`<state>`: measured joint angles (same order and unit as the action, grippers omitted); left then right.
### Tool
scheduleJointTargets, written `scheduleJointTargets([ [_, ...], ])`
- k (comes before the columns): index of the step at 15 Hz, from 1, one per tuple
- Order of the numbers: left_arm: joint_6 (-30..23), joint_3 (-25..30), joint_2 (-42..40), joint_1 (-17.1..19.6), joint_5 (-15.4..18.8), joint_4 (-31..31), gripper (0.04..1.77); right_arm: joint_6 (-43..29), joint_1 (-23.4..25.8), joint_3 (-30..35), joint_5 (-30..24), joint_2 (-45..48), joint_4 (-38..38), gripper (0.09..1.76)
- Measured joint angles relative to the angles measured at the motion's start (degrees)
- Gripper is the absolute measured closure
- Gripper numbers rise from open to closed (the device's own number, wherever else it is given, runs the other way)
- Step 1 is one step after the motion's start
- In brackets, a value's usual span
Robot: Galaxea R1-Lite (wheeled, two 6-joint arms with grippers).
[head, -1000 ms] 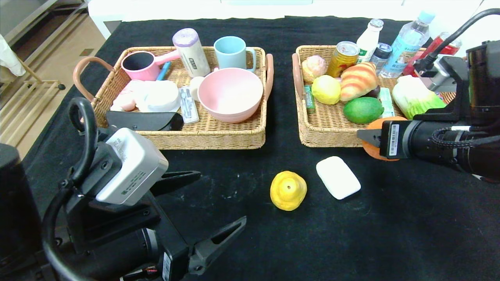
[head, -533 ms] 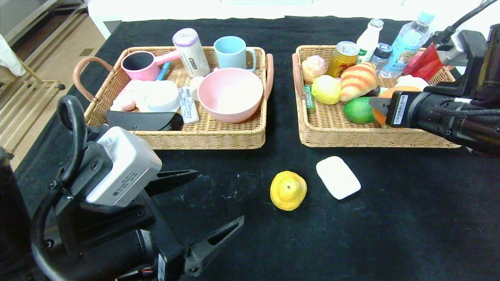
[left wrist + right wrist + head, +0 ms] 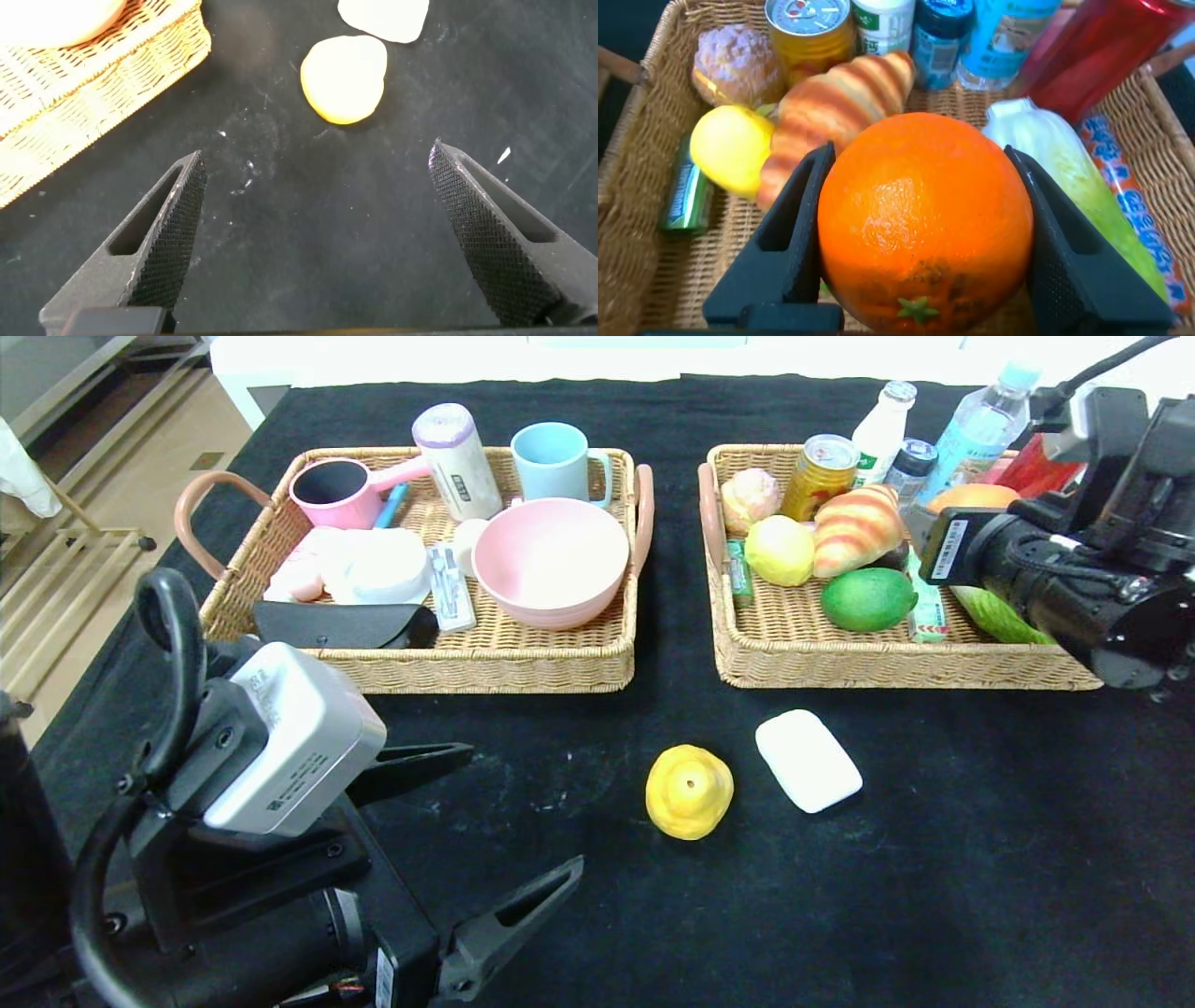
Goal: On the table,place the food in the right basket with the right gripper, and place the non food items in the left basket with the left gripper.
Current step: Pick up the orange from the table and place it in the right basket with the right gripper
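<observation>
My right claw, clamped on the orange, has risen over the basket; I'd lower toward five o'clock before releasing.

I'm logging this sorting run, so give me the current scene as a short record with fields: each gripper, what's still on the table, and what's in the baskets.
right gripper: shut on orange, over right basket
left gripper: open, empty, above table near side
still on table: yellow fruit, white bar
right basket: croissant, green fruit
left basket: pink bowl
</observation>
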<state>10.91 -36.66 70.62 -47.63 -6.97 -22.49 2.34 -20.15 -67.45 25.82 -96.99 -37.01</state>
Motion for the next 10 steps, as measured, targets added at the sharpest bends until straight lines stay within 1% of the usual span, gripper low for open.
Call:
scheduleJointTargets([
  [3, 0.02, 0.00, -0.15, 0.00, 0.00, -0.05, 0.09, 0.57, 1.44, -0.35, 0.52, -2.44, -1.24, 0.64],
  [7, 0.02, 0.06, -0.22, 0.00, 0.01, -0.02, 0.09, 0.60, 2.38, -0.49, 0.50, -3.47, -1.38, 0.64],
  [8, 0.02, 0.06, -0.22, 0.00, 0.01, -0.02, 0.09, 0.60, 2.43, -0.51, 0.48, -3.50, -1.38, 0.56],
  [10, 0.05, 0.09, -0.22, 0.00, 0.00, -0.05, 0.09, 0.68, 2.62, -0.62, 0.52, -3.50, -1.30, 0.46],
])
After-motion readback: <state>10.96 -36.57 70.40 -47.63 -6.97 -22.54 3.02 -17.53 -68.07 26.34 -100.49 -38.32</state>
